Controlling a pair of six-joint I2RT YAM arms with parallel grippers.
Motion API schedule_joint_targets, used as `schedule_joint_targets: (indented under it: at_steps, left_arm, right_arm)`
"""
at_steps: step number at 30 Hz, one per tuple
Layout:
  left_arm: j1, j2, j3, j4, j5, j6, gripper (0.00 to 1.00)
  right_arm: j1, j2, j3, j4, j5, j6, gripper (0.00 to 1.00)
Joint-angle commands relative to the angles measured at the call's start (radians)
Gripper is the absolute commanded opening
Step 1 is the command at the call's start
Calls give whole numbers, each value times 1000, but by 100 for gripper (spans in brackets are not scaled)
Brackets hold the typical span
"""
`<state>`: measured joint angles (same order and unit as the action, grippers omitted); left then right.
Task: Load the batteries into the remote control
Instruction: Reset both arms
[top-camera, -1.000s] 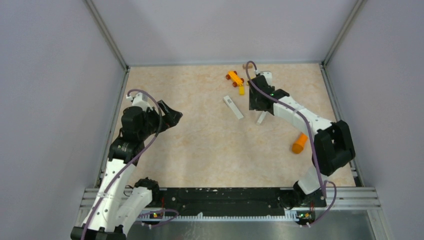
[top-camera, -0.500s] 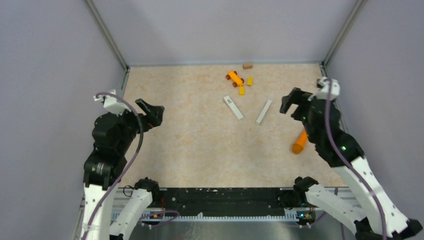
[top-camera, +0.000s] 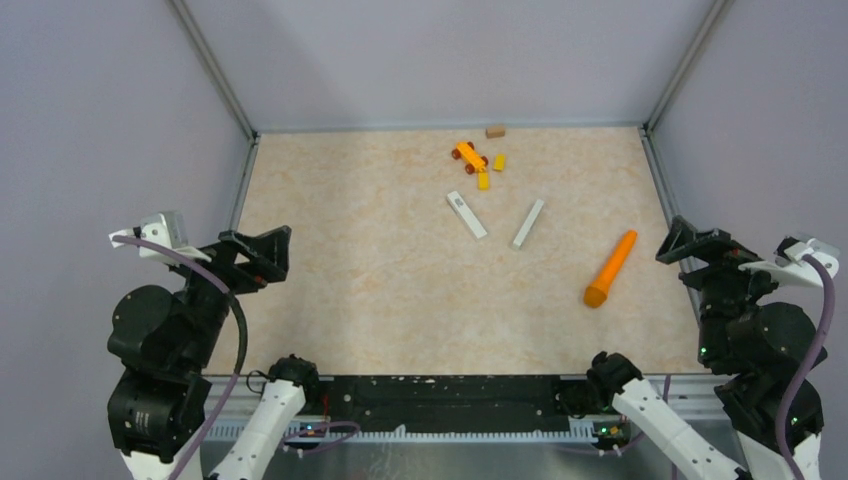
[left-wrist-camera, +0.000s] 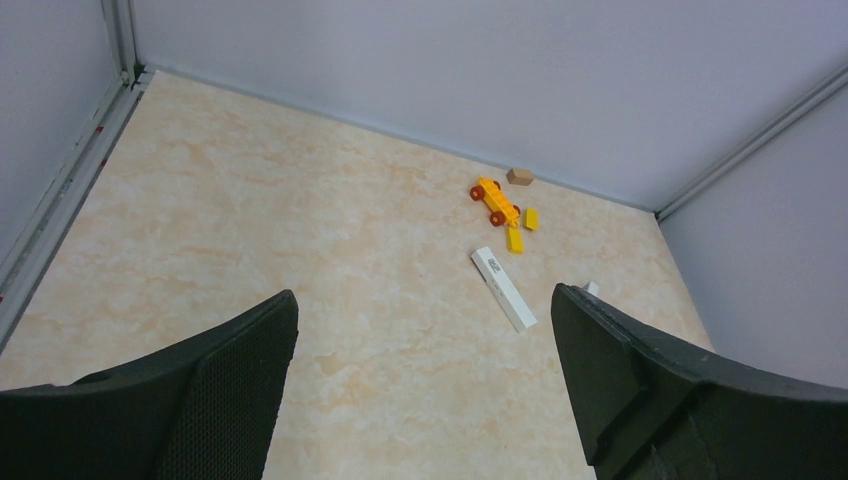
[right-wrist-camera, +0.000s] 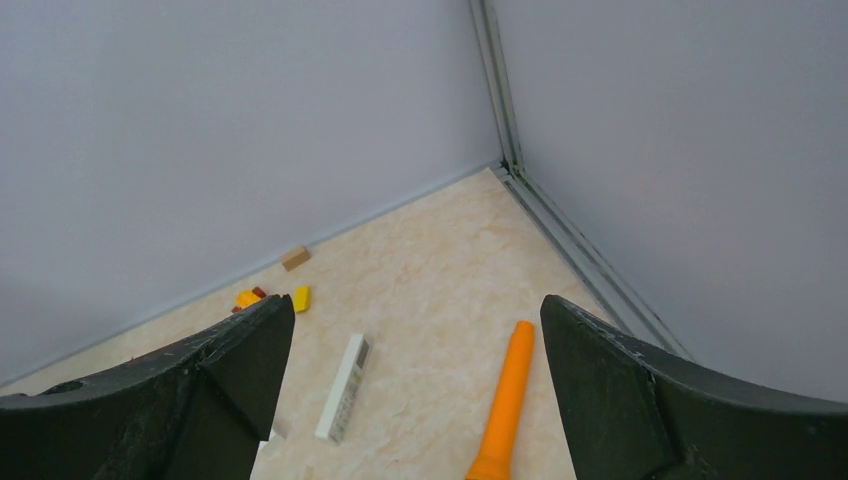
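R arm, stretched far out over the back cover (top-camera: 528, 223) a sec ago, now sits pulled back at the near R corner. The right gripper (top-camera: 695, 245) has its jaws spread wider than before, nothing between them. The cover now lies fully in view, as do the yellow brick (top-camera: 498, 162), tan block (top-camera: 494, 131) & the whole orange cylinder (top-camera: 610, 268). L arm backs off too: the left gripper (top-camera: 268, 255) goes from mid-L of the table to the L edge.
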<state>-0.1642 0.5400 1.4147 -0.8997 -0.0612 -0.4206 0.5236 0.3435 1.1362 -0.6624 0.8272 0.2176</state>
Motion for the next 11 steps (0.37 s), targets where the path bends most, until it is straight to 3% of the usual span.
schedule_joint_targets:
  at_steps: [1, 11]
  left_arm:
    - [6, -21, 23, -28, 48, 25, 99]
    - [6, -73, -10, -26, 103, 17, 99]
  right_arm:
    - [6, -5, 21, 35, 28, -55, 96]
    - [6, -37, -77, 128, -24, -70, 96]
